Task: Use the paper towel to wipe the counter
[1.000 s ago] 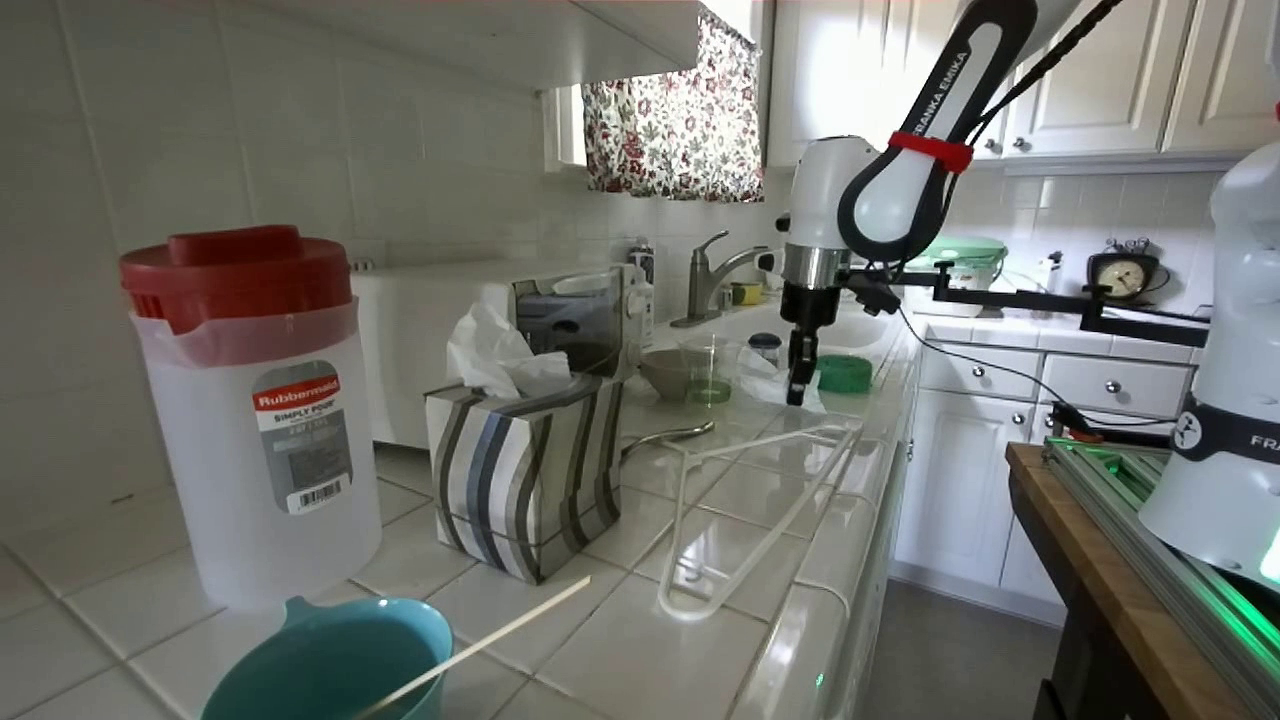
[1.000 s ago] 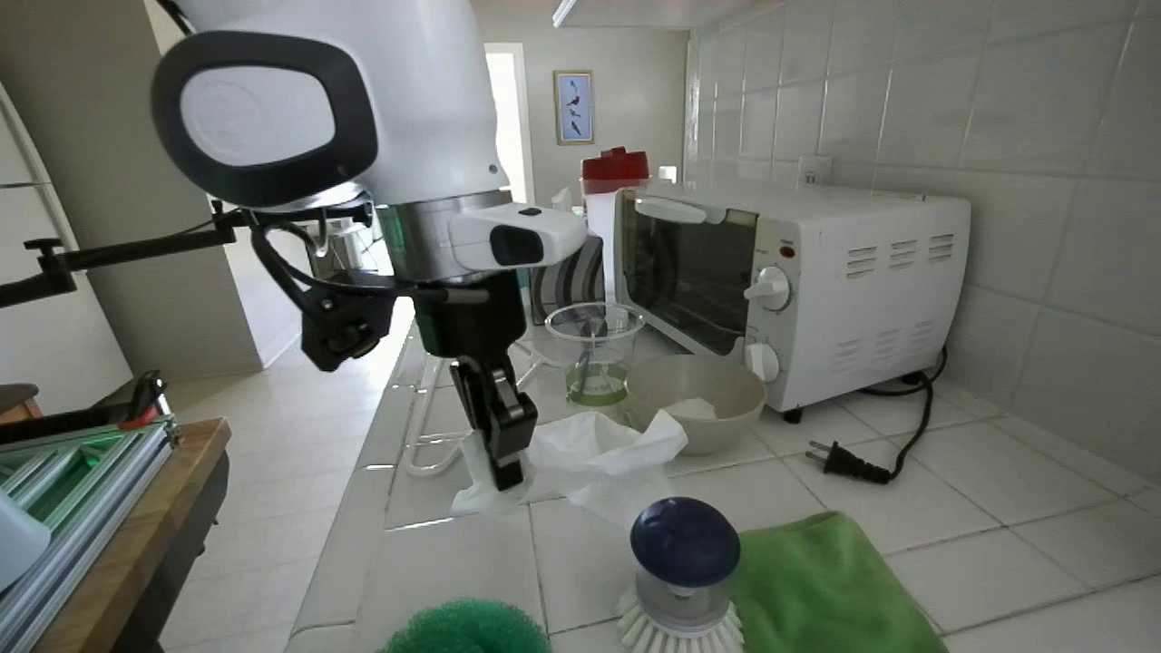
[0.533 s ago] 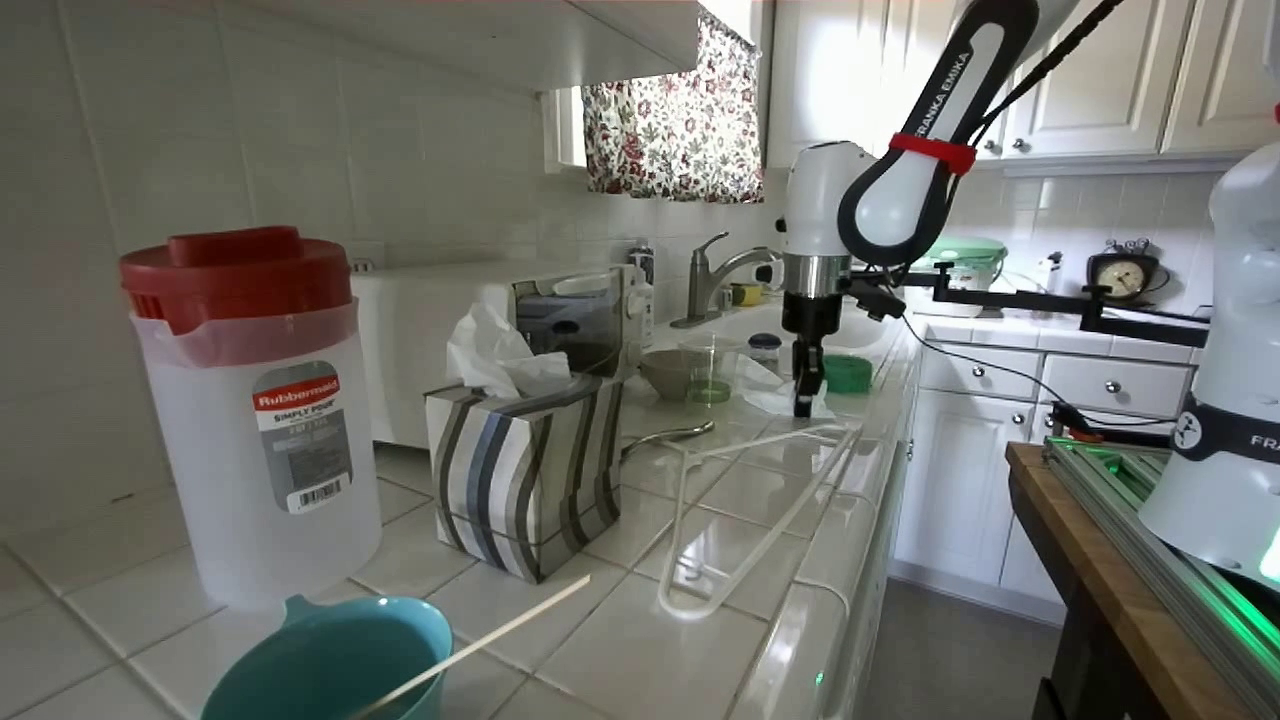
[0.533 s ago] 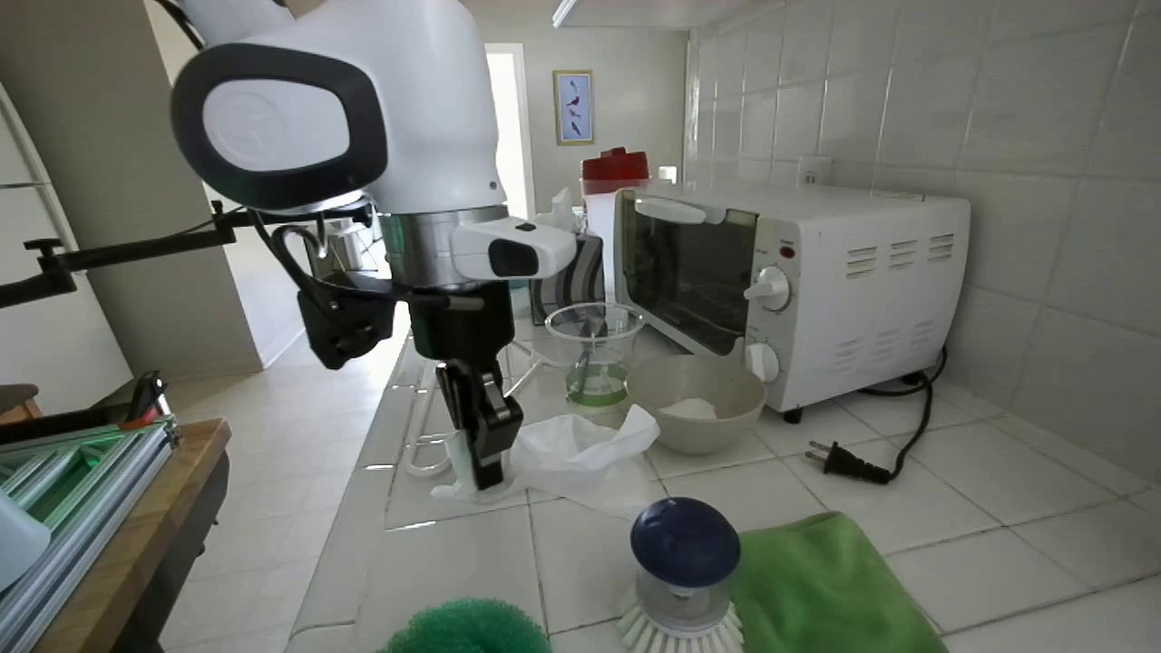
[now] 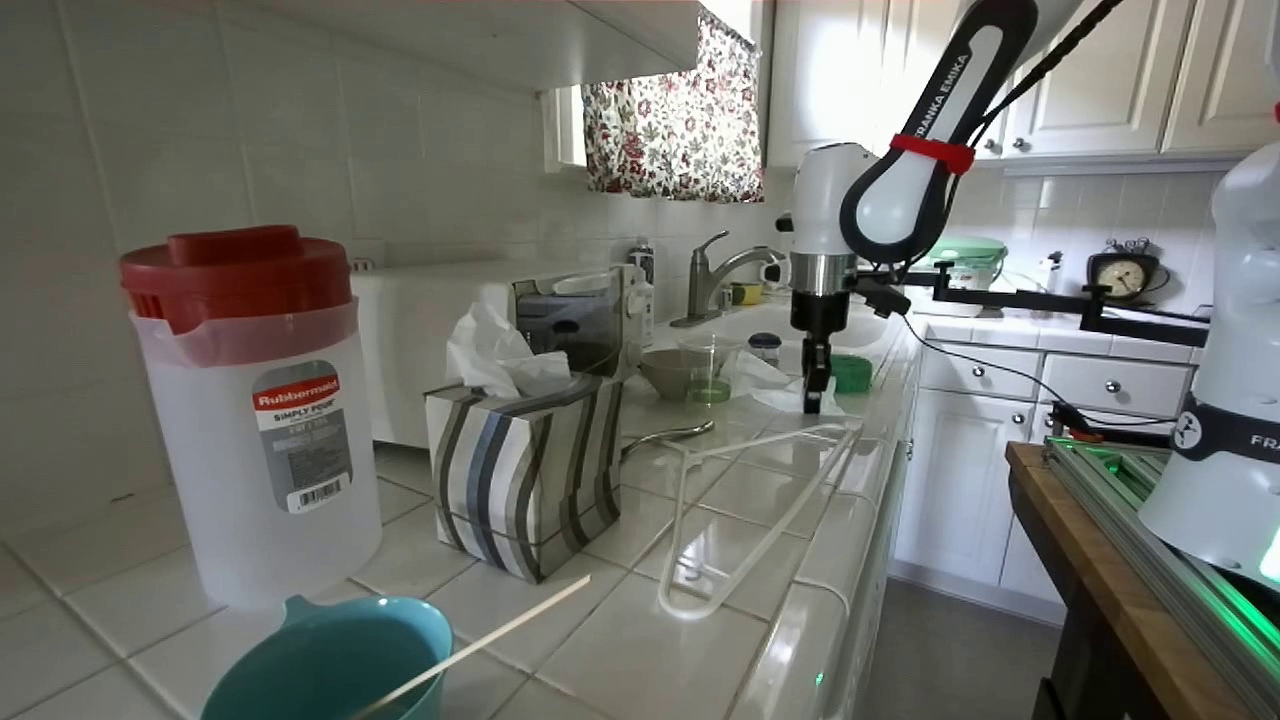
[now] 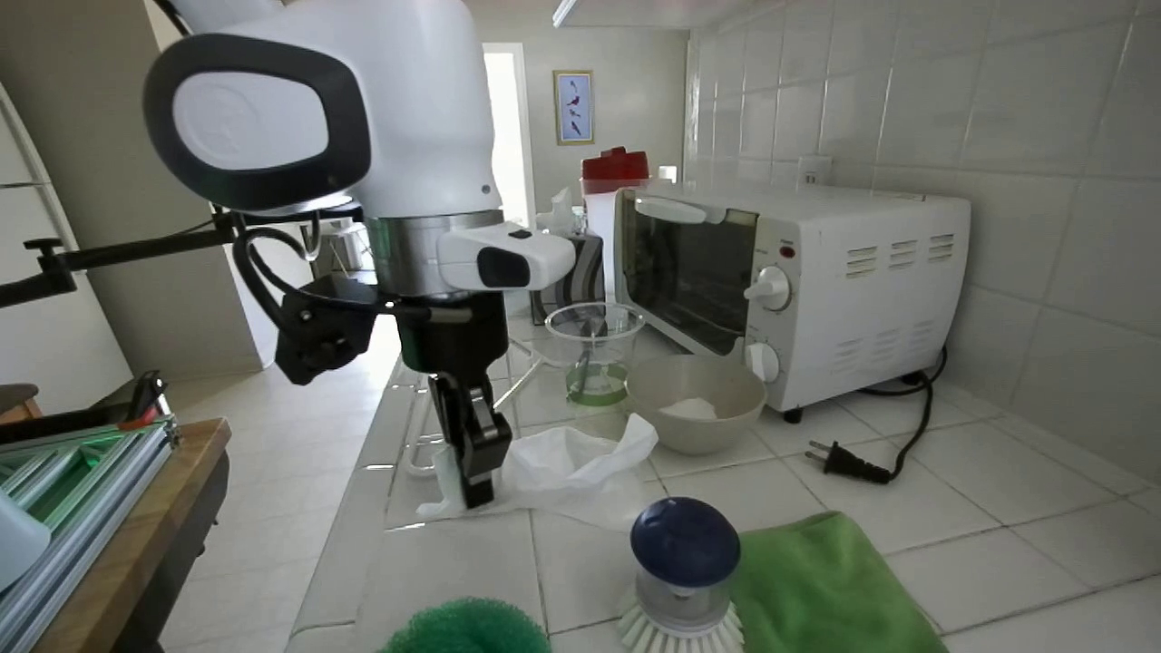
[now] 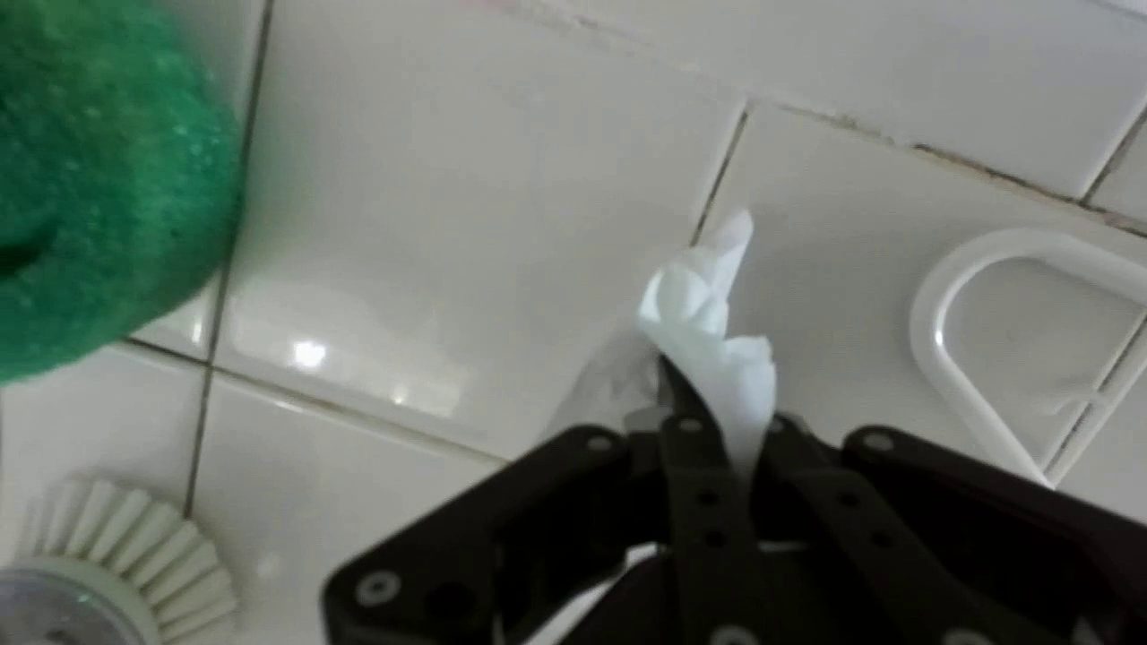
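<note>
Presently pinched: one white paper towel (image 6: 580, 476), thin and crumpled

Location — on the counter (image 6: 453, 562), between the green scrubber (image 7: 107, 179) and the white frame (image 7: 930, 322), its broad part spread toward the beige bowl (image 6: 712, 433); gripper (image 6: 476, 490), tips low, fingers brought together on a narrow fold of the towel, a twisted tuft showing past them; whether the tips bear on the surface cannot be told. Handling, by judgement: next to no weight; soft, limp; likely to glide over the glossy finish, and to tear at the pinch if it snags. Best hold: a thick bunched wad near the middle — the fold in hand looks slim, so the loose spread will probably drag behind, wiping little unless pressed down.
</note>
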Available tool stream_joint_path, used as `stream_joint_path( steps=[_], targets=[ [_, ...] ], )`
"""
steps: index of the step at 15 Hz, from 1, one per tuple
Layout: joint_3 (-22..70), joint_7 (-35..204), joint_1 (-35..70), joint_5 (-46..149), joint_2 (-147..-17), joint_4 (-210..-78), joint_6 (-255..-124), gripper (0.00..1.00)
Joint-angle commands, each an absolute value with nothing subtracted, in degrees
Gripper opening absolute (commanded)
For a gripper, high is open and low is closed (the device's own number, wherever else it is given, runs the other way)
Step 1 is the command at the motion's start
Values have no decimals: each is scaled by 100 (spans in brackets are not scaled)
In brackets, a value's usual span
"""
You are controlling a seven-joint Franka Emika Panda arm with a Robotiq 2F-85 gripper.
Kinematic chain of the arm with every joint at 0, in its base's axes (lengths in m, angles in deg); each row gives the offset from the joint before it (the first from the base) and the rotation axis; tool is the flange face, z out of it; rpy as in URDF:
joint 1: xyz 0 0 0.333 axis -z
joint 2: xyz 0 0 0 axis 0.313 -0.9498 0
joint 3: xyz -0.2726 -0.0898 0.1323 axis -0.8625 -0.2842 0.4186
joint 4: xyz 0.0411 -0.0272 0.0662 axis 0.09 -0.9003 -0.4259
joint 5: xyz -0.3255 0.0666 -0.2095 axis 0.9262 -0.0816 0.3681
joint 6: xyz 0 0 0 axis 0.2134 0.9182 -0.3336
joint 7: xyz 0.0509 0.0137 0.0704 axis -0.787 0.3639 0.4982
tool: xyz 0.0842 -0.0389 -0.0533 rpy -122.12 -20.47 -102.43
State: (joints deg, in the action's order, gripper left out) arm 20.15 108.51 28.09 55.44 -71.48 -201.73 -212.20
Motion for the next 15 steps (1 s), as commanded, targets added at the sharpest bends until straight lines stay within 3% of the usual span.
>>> stream_joint_path(
  steps=[1, 9, 10, 12, 15],
  targets=[
    [2004, 10936, 2842, 5500, -7080, -20224, -21144, 0],
    [2032, 10993, 2854, 5384, -7034, -20247, -21159, 0],
    [2045, 11032, 2863, 5322, -7017, -20260, -21168, 27],
    [2023, 10988, 2849, 5398, -6994, -20268, -21163, 34],
    [2022, 10973, 2840, 5401, -6939, -20285, -21150, 58]
  ],
)
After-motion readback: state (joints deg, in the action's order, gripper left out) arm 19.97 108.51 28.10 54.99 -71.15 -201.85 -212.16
